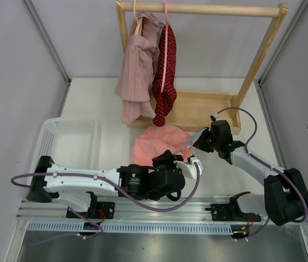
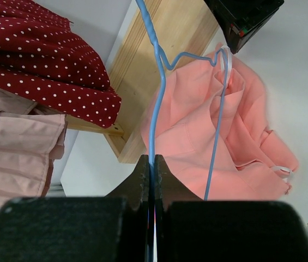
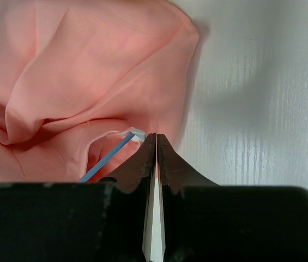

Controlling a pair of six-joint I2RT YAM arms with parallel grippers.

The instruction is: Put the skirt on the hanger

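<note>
Left wrist view: the left gripper (image 2: pixel 152 159) is clenched on the thin blue wire of the hanger (image 2: pixel 148 27), at the lower centre of the frame. The wire runs up from the jaws to a twisted neck at the top centre. A second limb bends right and descends across the skirt (image 2: pixel 189 131). In the right wrist view, the right gripper (image 3: pixel 155 137) sits at the lower centre, closed on a thin white strap (image 3: pixel 136 132) that appears to belong to the skirt. The blue wire ends just beside that strap.

The step in hand appears to be threading the strap over the hanger's limb.
- Use the left arm as a fixed clamp. Do not let the wire twist in the jaws; it is slim and probably springy.
- With the right arm, draw the strap only taut enough to open it, then guide it along the wire toward the bend.
- Pull gently. The cloth is light and will likely slide or bunch.
- Do not lift the hanger until the other side is secured, or the skirt may slip off.

The skirt is plain salmon-pink, soft and thin. In the top external view it lies crumpled in deep folds on the white table (image 1: pixel 88 103) at the centre of the frame, just in front of the wooden rack base (image 1: pixel 203 106). A second white strap (image 2: pixel 280 171) shows at the skirt's lower right edge in the left wrist view.
</note>
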